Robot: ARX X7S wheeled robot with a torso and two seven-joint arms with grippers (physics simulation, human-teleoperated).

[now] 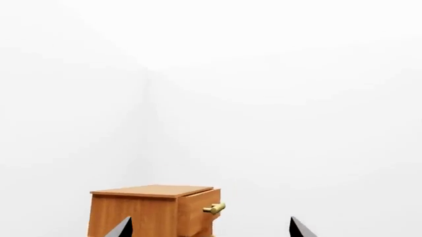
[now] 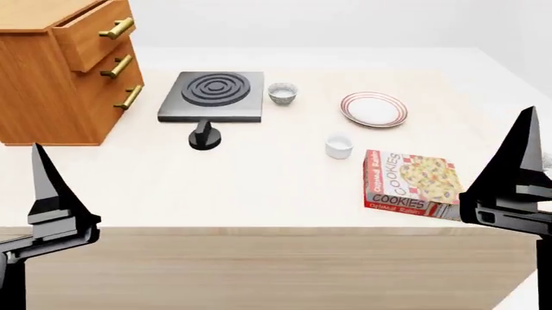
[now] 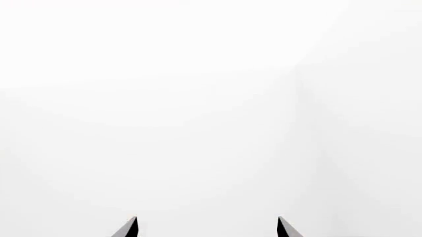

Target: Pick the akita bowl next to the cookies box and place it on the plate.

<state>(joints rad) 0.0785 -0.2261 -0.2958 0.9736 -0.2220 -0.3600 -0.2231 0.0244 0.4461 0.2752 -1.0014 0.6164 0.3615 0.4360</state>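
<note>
In the head view the cookies box (image 2: 412, 185) lies flat at the table's front right. The plate (image 2: 373, 108) sits behind it. The akita bowl next to the cookies box is hidden; my right gripper's dark finger (image 2: 516, 169) covers the spot to the right of the box. A speckled bowl (image 2: 282, 93) stands far off beside the stove. My left gripper (image 1: 211, 220) and right gripper (image 3: 207, 220) are both open, empty and raised over the table's front edge, pointing at the white walls.
A wooden drawer cabinet (image 2: 61, 68) stands at the table's back left and also shows as the cabinet (image 1: 155, 210) in the left wrist view. A black stove (image 2: 214, 95) with a knob (image 2: 204, 136) sits mid-back. A plain white cup (image 2: 339, 146) stands between stove and box.
</note>
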